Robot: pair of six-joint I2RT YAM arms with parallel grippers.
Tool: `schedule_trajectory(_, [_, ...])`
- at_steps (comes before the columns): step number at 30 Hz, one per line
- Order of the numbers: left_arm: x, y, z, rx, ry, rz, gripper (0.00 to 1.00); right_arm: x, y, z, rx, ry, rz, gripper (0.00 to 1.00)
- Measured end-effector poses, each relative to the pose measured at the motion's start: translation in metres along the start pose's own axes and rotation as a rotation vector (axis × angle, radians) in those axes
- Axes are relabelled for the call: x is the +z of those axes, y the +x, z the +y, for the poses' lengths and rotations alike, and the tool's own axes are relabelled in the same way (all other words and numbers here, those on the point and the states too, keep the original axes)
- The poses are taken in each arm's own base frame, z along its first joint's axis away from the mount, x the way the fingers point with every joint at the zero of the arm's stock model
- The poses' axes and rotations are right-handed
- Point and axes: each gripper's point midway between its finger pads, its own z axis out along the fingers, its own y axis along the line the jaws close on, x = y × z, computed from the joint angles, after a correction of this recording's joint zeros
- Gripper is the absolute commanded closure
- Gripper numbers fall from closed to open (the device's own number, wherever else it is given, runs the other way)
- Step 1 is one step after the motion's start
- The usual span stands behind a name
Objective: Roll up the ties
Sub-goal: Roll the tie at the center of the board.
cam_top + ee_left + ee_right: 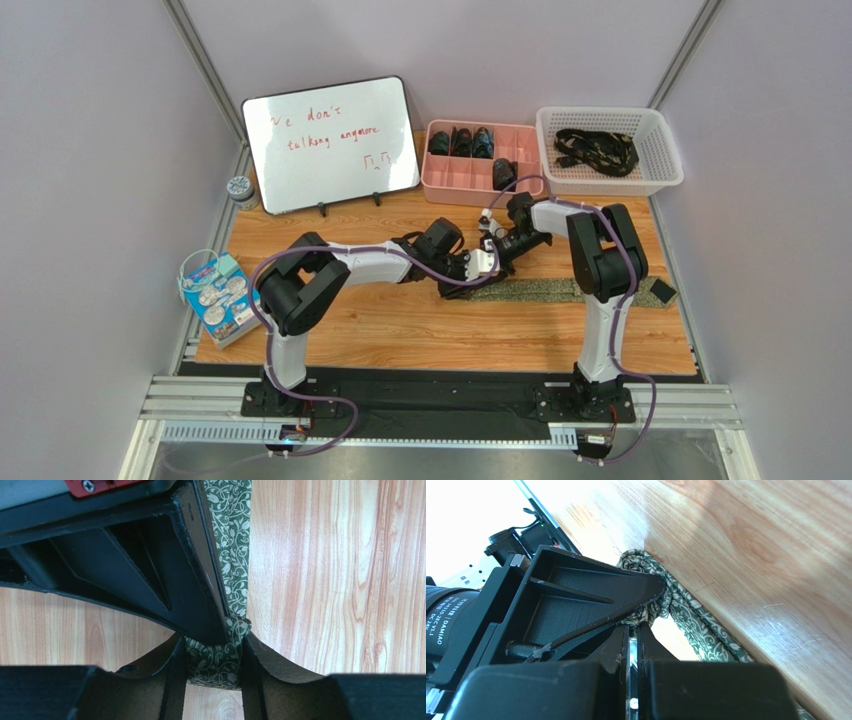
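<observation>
Robot lab cell: plain panel walls (90,150), left arm (300,285) & right arm (605,250) bolted to alu rail (440,405), whiteboard (335,140), wood bench top (440,335).

Whiteboard (333,143): red handwriting reads "We don't talking anymore" | Black motor housing (448,617), right wrist view: white print "DAMIAO", "DC 24V"

We see a wooden table (420,335) with a whiteboard (335,145) propped at its back. Just right of the whiteboard sits a pink tray (460,196), and farther right a white basket (640,181). In front of the whiteboard and to its right, a green tie (545,290) lies flat on the wood. In front of the whiteboard and to its left, a colourful packet (218,298) rests at the table's edge.
</observation>
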Motion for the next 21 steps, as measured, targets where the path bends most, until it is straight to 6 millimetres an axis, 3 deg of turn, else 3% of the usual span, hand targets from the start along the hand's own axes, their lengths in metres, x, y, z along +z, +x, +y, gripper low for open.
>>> schedule_trajectory(16, [-0.006, 0.001, -0.007, -0.02, 0.057, 0.0, 0.34, -0.001, -0.003, -0.014, 0.043, 0.043, -0.02, 1.0])
schedule_trajectory(17, [-0.007, 0.001, -0.008, -0.021, 0.059, 0.001, 0.26, -0.001, -0.003, -0.015, 0.047, 0.046, -0.021, 1.0])
schedule_trajectory(21, [-0.01, 0.003, -0.008, -0.054, 0.056, 0.004, 0.24, -0.001, -0.004, -0.017, 0.057, 0.057, -0.026, 1.0])
